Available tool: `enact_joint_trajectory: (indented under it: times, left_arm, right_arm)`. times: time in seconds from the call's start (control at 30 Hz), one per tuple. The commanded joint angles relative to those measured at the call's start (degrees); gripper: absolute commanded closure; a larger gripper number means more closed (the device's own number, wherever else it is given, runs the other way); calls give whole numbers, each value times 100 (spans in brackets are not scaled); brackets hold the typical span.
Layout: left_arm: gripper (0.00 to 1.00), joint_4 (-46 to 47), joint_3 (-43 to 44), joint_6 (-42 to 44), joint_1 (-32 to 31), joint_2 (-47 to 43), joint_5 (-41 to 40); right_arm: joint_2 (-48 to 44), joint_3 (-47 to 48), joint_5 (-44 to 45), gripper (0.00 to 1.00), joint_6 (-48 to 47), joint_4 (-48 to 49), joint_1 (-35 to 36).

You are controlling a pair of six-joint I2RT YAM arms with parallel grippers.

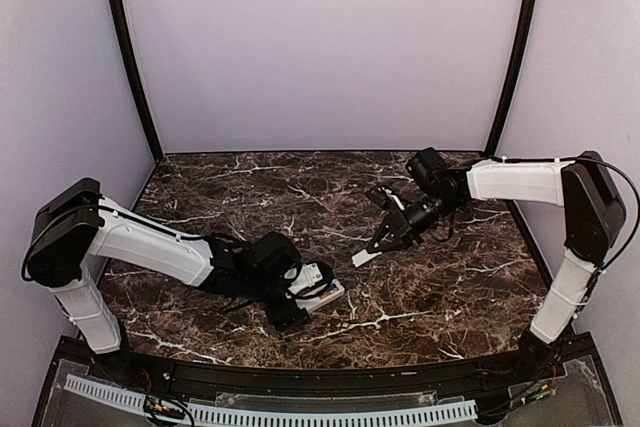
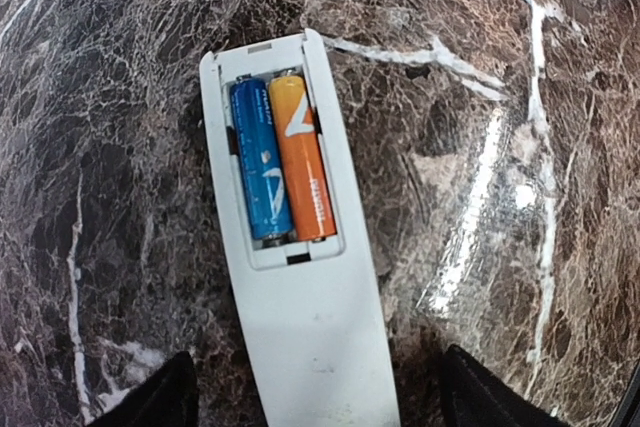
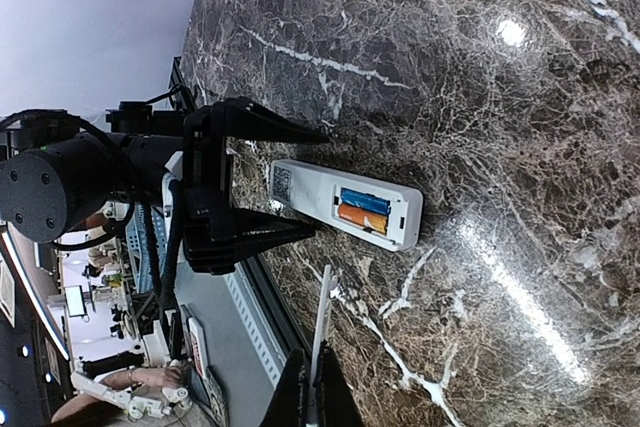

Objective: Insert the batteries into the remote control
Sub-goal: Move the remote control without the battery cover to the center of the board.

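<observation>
The dark marble bench (image 1: 455, 302) fills the floor of a pale-walled booth. The left arm (image 1: 150, 242) reaches from the near left corner along the near edge toward the middle, and the right arm (image 1: 515, 182) comes in from the right edge toward the centre. The remote control (image 2: 312, 342) lies flat on its button side close to the near edge, a little left of the middle, with its back up and the battery recess uncovered. The left gripper (image 2: 327, 402) sits low over the end of the remote away from the recess, jaws spread wide. One finger stands on each side of the white bar, with bench showing between each finger and the plastic (so nothing is held there). The right gripper (image 1: 382, 244) is well apart from the remote, just right of the bench's centre, with its jaws closed on a small flat pale cover (image 1: 363, 257). The cover slants down toward the marble, and I cannot tell if its lower end touches. Both batteries lie side by side in the recess, the blue battery (image 2: 258, 162) touching the orange battery (image 2: 302, 162). A small printed label (image 3: 281, 183) sits on the remote's back, beyond the recess.
</observation>
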Motion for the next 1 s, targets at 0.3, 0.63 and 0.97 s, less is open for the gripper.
enact_joint_trajectory:
  times: [0.3,0.63,0.97]
  left_arm:
    - [58,-275,200,380,140,350,876]
    - [70,120,436,1067,-33,580,1391]
    - [67,293,838,1154,-189,935,1593]
  right_arm:
    - [-64,-528,-402,100,180,653,-42]
    - [-643,-1689,-450,100,1293,1948,67]
    - [-717,-2736,-362,100,2864,4188,447]
